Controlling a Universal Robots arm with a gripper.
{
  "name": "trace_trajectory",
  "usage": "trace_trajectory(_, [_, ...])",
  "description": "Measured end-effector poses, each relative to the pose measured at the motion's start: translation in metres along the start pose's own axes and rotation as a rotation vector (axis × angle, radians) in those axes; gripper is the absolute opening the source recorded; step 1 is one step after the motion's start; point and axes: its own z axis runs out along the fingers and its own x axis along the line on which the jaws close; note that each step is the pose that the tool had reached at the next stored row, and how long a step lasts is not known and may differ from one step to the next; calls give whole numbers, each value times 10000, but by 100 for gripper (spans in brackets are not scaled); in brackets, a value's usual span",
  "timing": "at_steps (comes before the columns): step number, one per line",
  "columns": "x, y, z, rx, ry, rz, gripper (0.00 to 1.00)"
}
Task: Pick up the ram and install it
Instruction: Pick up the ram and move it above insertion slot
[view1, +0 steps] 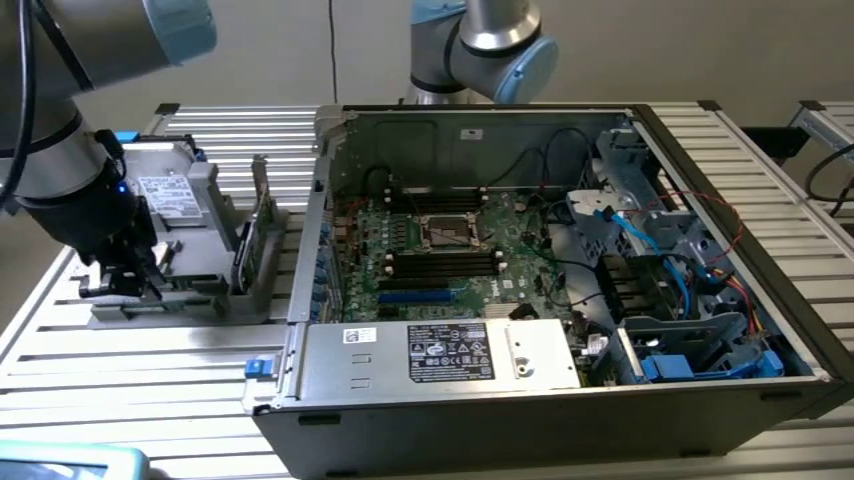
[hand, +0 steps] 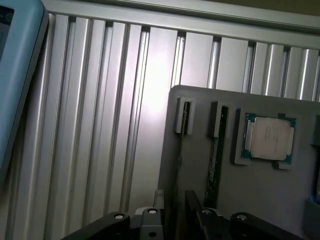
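Ram on edge in grey tray slot, just beside end effector, spread apart, empty.

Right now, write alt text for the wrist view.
The tool hangs over a grey tray where the ram, a thin green stick, stands on edge in a slot. A square processor chip lies in a recess of the same tray, which rests on a ribbed aluminium table.
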Motion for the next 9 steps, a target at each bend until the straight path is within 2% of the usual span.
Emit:
trace_trajectory(4, [-10,105,74,1,-2,0,31])
trace_trajectory(9, [-6,106,166,4,-2,-1,31])
